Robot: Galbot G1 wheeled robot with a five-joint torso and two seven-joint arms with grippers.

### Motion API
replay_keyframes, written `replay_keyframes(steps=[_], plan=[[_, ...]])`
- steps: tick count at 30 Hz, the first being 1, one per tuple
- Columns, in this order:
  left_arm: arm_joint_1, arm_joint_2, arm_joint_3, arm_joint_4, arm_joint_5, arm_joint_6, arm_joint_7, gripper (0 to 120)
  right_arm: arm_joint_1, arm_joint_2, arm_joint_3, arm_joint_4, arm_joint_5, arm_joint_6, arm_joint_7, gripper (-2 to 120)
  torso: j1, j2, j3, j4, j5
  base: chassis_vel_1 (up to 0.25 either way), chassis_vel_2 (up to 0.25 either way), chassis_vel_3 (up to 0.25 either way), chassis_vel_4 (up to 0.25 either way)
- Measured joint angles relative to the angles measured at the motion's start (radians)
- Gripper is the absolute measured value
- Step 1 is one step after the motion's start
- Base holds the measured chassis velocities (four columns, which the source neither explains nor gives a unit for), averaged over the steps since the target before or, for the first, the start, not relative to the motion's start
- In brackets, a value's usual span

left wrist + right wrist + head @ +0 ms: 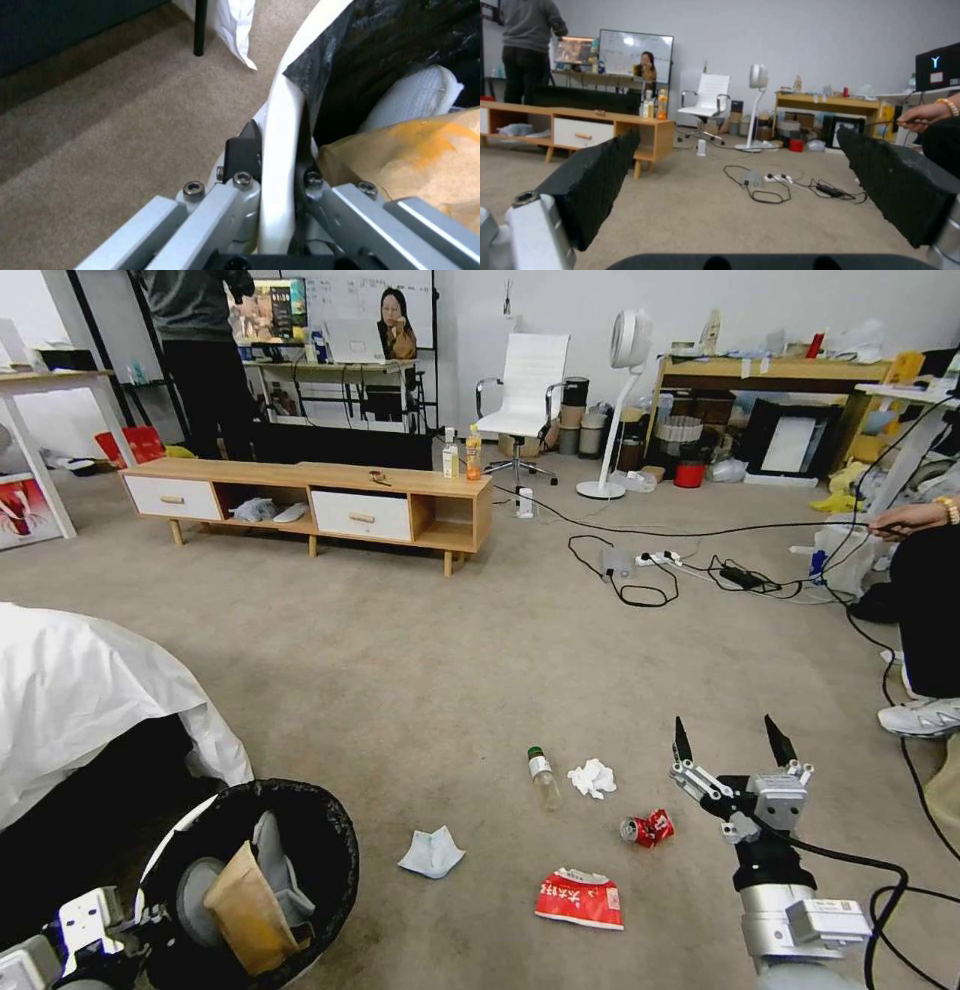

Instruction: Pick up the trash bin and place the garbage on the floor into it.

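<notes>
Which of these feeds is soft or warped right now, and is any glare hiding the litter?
Head view: sharp, no glare on the crushed can or snack packet; wide-angle bending shows at the edges. Left wrist view: soft close up, where the left tool clamps the trash bin rim. Right wrist view: the open right tool pads are blurred, the room behind moderately clear.

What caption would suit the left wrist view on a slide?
Left gripper clamps the white rim of the trash bin, one finger outside, one inside against the black bag.
</notes>
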Motion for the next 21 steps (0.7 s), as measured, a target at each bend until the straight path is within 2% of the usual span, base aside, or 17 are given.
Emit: replay_keyframes(steps=[11, 13, 14, 15, 16, 19, 20, 21], plan=[[-0.003, 0.0, -0.003, 0.004, 0.0, 0.0, 0.002, 2, 0.016, -0.047, -0.002, -0.003, 0.005, -0.026, -0.022, 100, 0.0, 0.0, 0.0, 0.0, 0.0001, 0.0, 0.0, 0.0, 0.0], [0.0, 0.002, -0.008, 0.004, -0.001, 0.0, 0.002, 2, 0.026, -0.117, -0.007, 0.017, 0.051, -0.122, -0.021, 100, 0.0, 0.0, 0.0, 0.0, 0.0, 0.0, 0.0, 0.0, 0.0], [0.0, 0.002, -0.008, 0.004, -0.001, 0.0, 0.002, 2, 0.026, -0.117, -0.007, 0.017, 0.051, -0.122, -0.021, 100, 0.0, 0.0, 0.0, 0.0, 0.0, 0.0, 0.0, 0.0, 0.0], [0.0, 0.001, -0.01, 0.003, -0.001, 0.0, 0.003, 2, 0.032, -0.151, -0.01, 0.03, 0.096, -0.183, -0.017, 100, 0.0, 0.0, 0.0, 0.0, 0.0, 0.0, 0.0, 0.0, 0.0], [0.0, 0.001, -0.01, 0.003, -0.001, 0.0, 0.003, 2, 0.032, -0.151, -0.01, 0.03, 0.096, -0.183, -0.017, 100, 0.0, 0.0, 0.0, 0.0, 0.0, 0.0, 0.0, 0.0, 0.0], [0.0, -0.004, -0.011, 0.003, 0.0, 0.0, 0.005, 2, 0.064, -0.248, -0.025, 0.067, 0.286, -0.379, -0.013, 100, 0.0, 0.0, 0.0, -0.0001, 0.0001, 0.0, 0.0, 0.0, 0.0], [0.0, -0.004, -0.011, 0.003, 0.0, 0.0, 0.005, 2, 0.064, -0.248, -0.025, 0.067, 0.286, -0.379, -0.013, 100, 0.0, 0.0, 0.0, -0.0001, 0.0001, 0.0, 0.0, 0.0, 0.0], [0.0, -0.006, -0.012, 0.002, 0.002, 0.0, 0.007, 2, 0.082, -0.272, -0.03, 0.079, 0.348, -0.452, -0.008, 100, 0.0, 0.0, 0.0, 0.0002, -0.0001, 0.0, 0.0, 0.0, 0.0]])
